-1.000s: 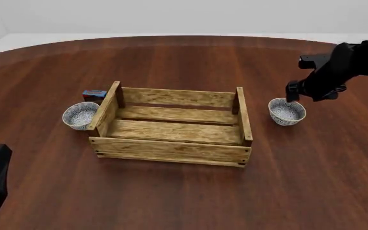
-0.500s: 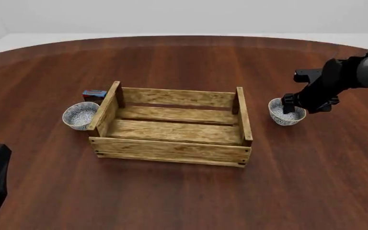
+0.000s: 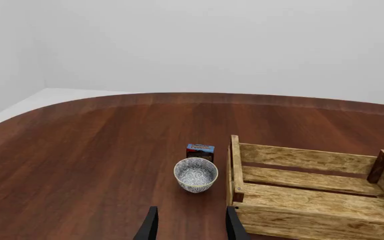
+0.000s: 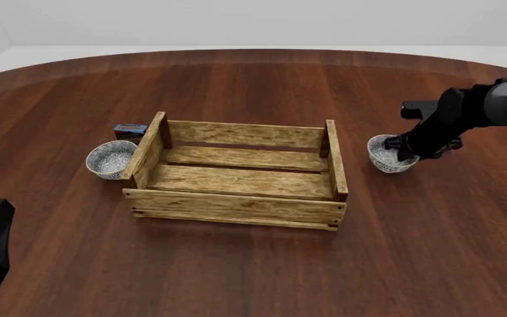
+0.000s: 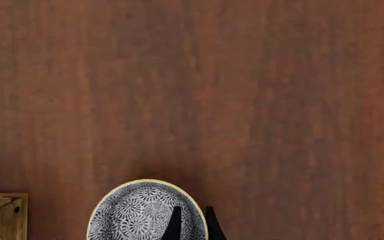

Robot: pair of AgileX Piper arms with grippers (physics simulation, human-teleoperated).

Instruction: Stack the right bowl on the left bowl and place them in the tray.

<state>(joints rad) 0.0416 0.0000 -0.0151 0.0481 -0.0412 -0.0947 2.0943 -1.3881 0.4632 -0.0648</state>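
Right wrist view alone shows the right end effector (image 5: 190,224) fingers straddling the right bowl (image 5: 145,212) rim

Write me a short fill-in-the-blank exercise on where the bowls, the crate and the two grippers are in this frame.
1. The right gripper has one finger inside and one outside the rim of the right ____.
2. The left bowl stands on the table just outside the tray's ____ end.
3. The small blue-and-red box sits right behind the ____ bowl.
4. The left gripper is open and holds ____.

Missing words: bowl; left; left; nothing
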